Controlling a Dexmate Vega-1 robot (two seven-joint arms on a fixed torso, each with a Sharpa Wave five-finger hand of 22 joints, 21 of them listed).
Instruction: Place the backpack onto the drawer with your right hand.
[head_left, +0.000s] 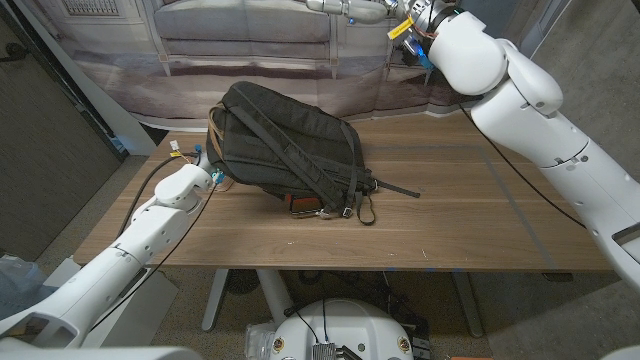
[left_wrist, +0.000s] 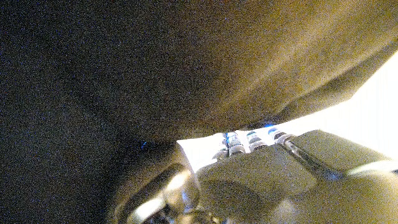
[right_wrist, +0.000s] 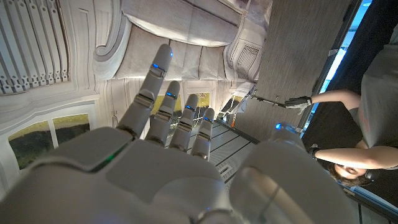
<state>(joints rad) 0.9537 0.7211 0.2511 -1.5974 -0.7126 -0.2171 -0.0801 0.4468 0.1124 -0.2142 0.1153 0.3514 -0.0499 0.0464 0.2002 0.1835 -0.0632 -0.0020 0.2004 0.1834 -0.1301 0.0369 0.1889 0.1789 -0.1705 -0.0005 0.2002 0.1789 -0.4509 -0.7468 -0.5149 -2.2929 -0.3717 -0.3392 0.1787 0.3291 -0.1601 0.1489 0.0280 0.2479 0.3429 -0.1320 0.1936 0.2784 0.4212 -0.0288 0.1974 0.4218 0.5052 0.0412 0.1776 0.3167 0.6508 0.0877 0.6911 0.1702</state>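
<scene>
Backpack (head_left: 285, 150) on table (head_left: 460, 215), far left; right hand (right_wrist: 180, 162) raised, released; left hand (left_wrist: 261, 180) against backpack, grip perhaps unclear

bare wooden table (head_left: 470, 215) right of the backpack (head_left: 285, 150); left hand (head_left: 205, 178) pressed against its left side
</scene>
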